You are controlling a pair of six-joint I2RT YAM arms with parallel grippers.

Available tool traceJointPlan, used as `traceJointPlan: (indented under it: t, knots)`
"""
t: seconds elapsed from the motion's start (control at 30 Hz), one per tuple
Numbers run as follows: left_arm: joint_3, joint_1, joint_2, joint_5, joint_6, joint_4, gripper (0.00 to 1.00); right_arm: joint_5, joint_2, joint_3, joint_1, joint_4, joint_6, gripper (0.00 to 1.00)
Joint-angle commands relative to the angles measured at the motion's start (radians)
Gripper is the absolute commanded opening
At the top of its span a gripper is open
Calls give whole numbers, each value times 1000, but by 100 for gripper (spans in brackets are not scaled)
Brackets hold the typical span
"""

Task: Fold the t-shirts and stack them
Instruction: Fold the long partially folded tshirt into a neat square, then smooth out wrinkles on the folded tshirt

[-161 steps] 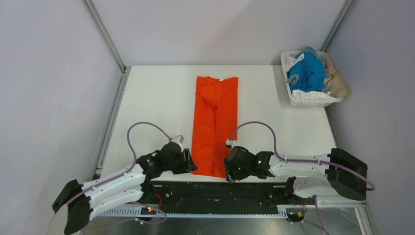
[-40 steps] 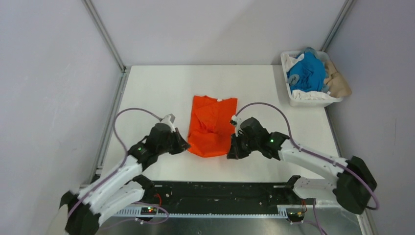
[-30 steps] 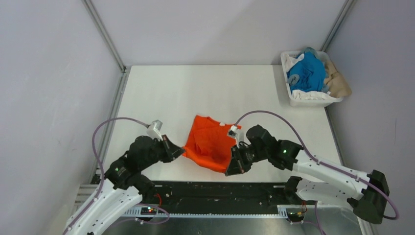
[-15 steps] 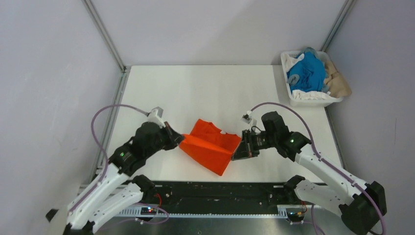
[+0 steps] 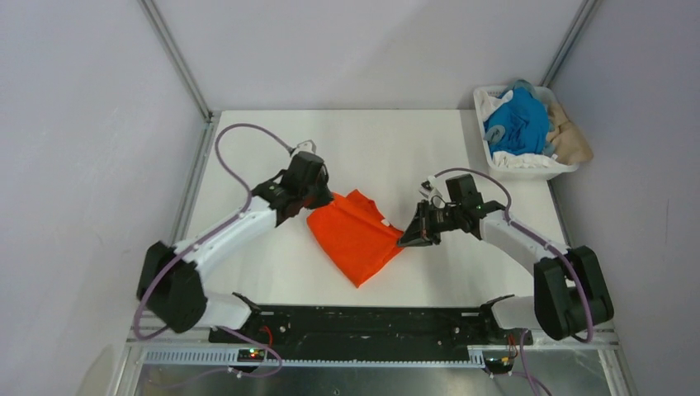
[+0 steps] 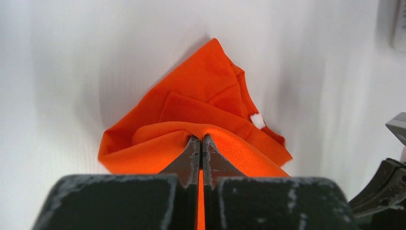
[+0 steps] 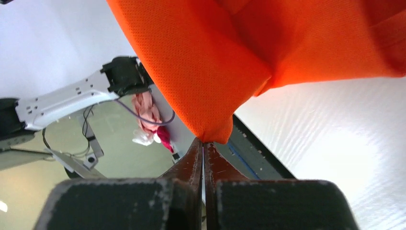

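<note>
The orange shirt (image 5: 357,237) sits folded in the middle of the counter (image 5: 256,148) as a skewed, roughly four-sided bundle, with one pointed corner aimed at the near edge. Its cloth is a fine, dotted mesh knit, matte and bright, and it lies in several flat layers with crisp fold lines. A small white tag (image 5: 385,223) shows at the neckline on its right side. The left claw (image 5: 319,200) is clamped on the shirt's far left corner, its dark, tapered fingers pressed together with a ridge of cloth tented up between them. The right claw (image 5: 405,240) is clamped on the right corner in the same way, and the fabric pulls to a tight peak at its tips. Both corners are raised well off the smooth white counter, while the rest of the bundle rests on it. At the far right corner a white plastic basket (image 5: 532,171) holds a crumpled blue shirt (image 5: 518,122) on top, a white shirt (image 5: 495,104) beneath it, and a beige shirt (image 5: 571,142) draped over its right rim.
</note>
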Motion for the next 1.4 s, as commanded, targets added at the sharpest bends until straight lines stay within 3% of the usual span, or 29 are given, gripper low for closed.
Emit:
traceJointPlan:
  t: [0.0,0.27,0.47,0.53,0.6,0.63,0.73,0.8,0.87,0.93,1.03,1.2,1.37]
  knots:
    - [102,30,145,-8,51,51,0,-15,77,5,-65,47,-21,0]
    - [281,41,455,104,66,63,0,5,131,-37,-126,99,24,3]
    - [394,41,586,148,68,74,0,41,114,-91,-135,172,105,5]
    - [422,41,621,168,74,75,5,57,127,-106,-145,190,118,9]
    - [443,41,654,209,80,76,16,76,146,-114,-157,204,114,17]
    - [453,41,669,230,83,77,26,76,152,-114,-164,207,103,21]
    - [467,41,679,268,94,81,49,76,156,-115,-203,209,93,43]
    - [478,42,667,277,106,82,62,91,126,-114,-211,199,79,47]
    - [492,42,643,290,121,82,92,106,79,-114,-209,183,64,53]
    - [509,42,611,311,140,82,99,123,20,-114,-203,161,47,62]
    - [501,38,537,351,155,82,100,156,-100,-114,-164,156,35,95]
    - [410,34,447,455,155,94,100,222,-209,-110,-24,278,58,99]
    - [364,32,461,513,140,113,100,294,-110,-74,76,444,66,99]
